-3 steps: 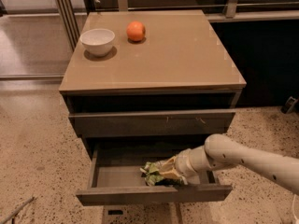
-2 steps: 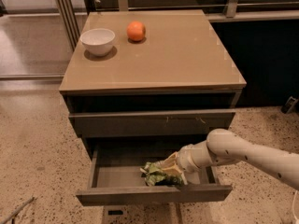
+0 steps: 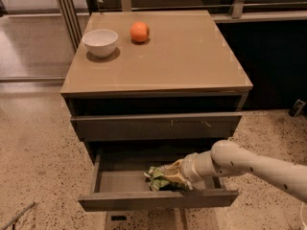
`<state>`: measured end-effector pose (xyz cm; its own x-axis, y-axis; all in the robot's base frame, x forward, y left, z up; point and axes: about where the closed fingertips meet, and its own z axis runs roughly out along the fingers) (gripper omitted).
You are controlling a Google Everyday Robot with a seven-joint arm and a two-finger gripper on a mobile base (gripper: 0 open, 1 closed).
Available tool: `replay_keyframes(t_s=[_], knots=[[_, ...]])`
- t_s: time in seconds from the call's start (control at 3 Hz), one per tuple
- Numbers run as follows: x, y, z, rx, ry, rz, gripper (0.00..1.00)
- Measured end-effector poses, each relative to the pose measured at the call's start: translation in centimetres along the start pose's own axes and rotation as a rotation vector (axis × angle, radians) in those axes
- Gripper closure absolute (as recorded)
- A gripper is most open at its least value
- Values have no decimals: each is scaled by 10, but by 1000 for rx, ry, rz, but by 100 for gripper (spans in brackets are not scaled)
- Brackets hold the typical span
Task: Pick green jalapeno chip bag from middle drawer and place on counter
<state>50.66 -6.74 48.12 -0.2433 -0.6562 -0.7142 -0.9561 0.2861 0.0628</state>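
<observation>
The gripper (image 3: 169,176) has its tan fingers (image 3: 175,170) at the right side of the green jalapeno chip bag (image 3: 155,179), which sits crumpled inside the open middle drawer (image 3: 120,181) (right of centre, near the front wall). The white arm (image 3: 249,164) reaches in from the right. Above it, the scuffed drawer front (image 3: 156,126) is closed. On the counter (image 3: 187,61), at the back left, sit a white bowl (image 3: 100,42) and an orange (image 3: 139,32).

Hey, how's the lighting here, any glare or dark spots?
Camera view: the counter has soft sheen, no harsh glare; white bowl and orange cast short shadows; the middle drawer is dimmer, yet the green jalapeno chip bag and the end effector at it are visible.
</observation>
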Motion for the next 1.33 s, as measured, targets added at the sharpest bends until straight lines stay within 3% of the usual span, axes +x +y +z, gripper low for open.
replay_keyframes(t_s=[0.33, 1.0, 1.33], knots=[[13, -5, 18, 44, -38, -11, 100], [23, -20, 35, 91, -76, -31, 66], [27, -26, 39, 98, -75, -38, 64]])
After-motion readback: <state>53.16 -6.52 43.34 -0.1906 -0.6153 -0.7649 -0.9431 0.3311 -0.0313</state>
